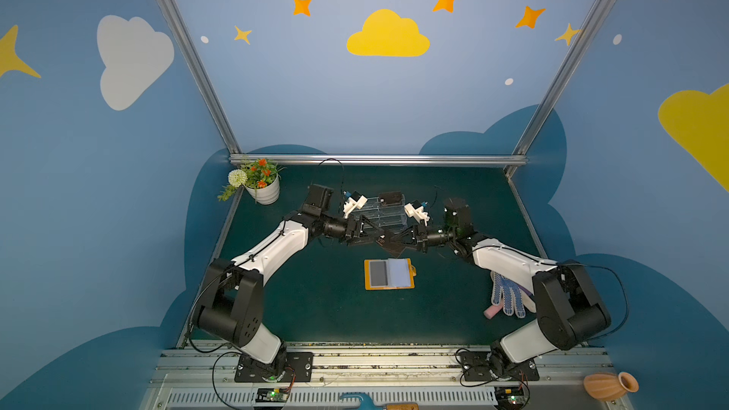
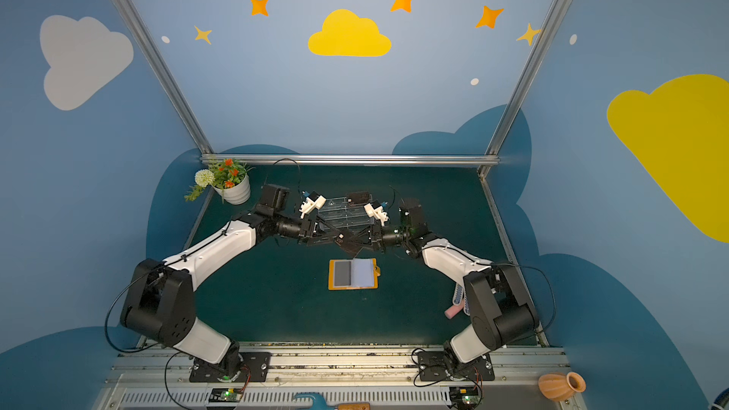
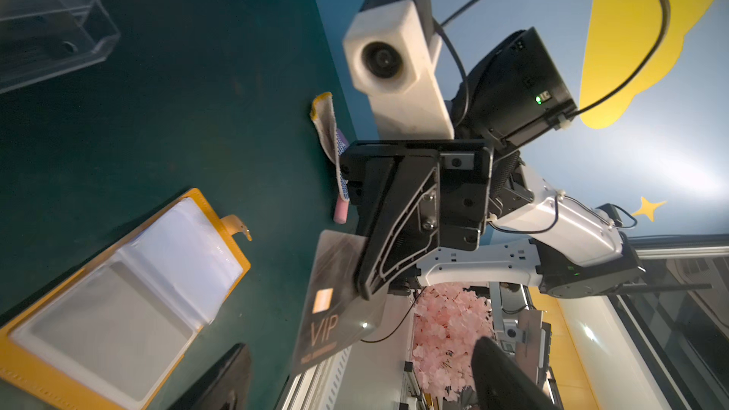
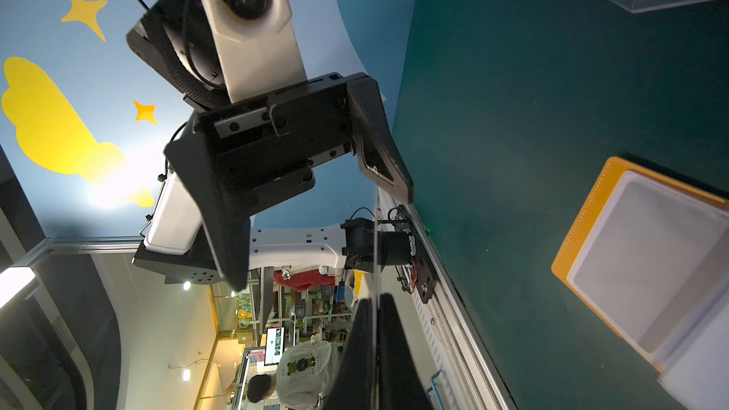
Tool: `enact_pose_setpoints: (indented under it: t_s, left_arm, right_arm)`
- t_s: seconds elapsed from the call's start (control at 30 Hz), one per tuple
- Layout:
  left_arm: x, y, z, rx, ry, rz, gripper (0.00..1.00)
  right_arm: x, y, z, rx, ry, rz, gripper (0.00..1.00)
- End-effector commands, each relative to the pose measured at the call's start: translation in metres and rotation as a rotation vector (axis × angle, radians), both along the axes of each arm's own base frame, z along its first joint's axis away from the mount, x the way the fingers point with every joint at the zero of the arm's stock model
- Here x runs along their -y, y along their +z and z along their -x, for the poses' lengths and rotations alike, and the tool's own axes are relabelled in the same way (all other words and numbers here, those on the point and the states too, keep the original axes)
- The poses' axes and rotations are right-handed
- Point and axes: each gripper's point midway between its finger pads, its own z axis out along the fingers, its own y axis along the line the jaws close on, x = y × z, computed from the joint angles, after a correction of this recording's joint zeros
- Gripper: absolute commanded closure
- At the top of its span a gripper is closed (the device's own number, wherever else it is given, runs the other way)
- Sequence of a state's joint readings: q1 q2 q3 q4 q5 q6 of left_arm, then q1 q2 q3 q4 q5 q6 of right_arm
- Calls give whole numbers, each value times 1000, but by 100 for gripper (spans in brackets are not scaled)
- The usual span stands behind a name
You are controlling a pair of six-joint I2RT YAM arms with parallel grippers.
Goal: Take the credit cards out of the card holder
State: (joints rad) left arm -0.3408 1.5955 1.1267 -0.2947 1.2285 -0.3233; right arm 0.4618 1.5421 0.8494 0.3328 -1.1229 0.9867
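The orange card holder (image 1: 367,274) (image 2: 331,274) lies open on the green mat, its clear sleeves (image 3: 118,289) facing up. Behind it, above the mat, both grippers meet tip to tip. My right gripper (image 1: 396,239) (image 4: 376,353) is shut on a dark credit card (image 1: 384,247) (image 3: 331,309) marked VIP. My left gripper (image 1: 376,236) (image 3: 361,380) is open, with one finger on each side of that card and a gap on both sides. A second dark card (image 1: 390,197) rests on top of the clear acrylic stand (image 1: 380,214).
A flower pot (image 1: 262,189) stands at the back left corner. A dotted white glove (image 1: 509,295) and a pink piece (image 1: 492,311) lie under the right arm. A terracotta vase (image 1: 609,386) lies off the mat at front right.
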Motion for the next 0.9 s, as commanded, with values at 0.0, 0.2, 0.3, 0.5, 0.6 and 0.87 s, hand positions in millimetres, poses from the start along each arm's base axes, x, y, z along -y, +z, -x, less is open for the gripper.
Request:
enact_pose_setpoints:
  t_s: [0.0, 0.2, 0.3, 0.5, 0.6, 0.87]
  left_arm:
    - [0, -5, 14, -44, -90, 18, 19]
    - [2, -15, 8, -59, -94, -7, 26]
    - [4, -14, 11, -58, -106, 9, 29]
    - [8, -16, 17, -57, -127, 6, 38]
    - [9, -21, 16, -70, -128, -6, 45]
    - [11, -24, 18, -77, -135, -17, 72]
  right_arm:
    - [-4, 6, 2, 28, 38, -26, 100]
    - [-8, 5, 8, 21, 67, -35, 100]
    - [-11, 5, 9, 23, 78, -36, 100]
    - [-15, 4, 10, 23, 91, -38, 100]
    - [-18, 4, 11, 28, 101, -41, 100]
    - [-19, 3, 16, 31, 112, -41, 100]
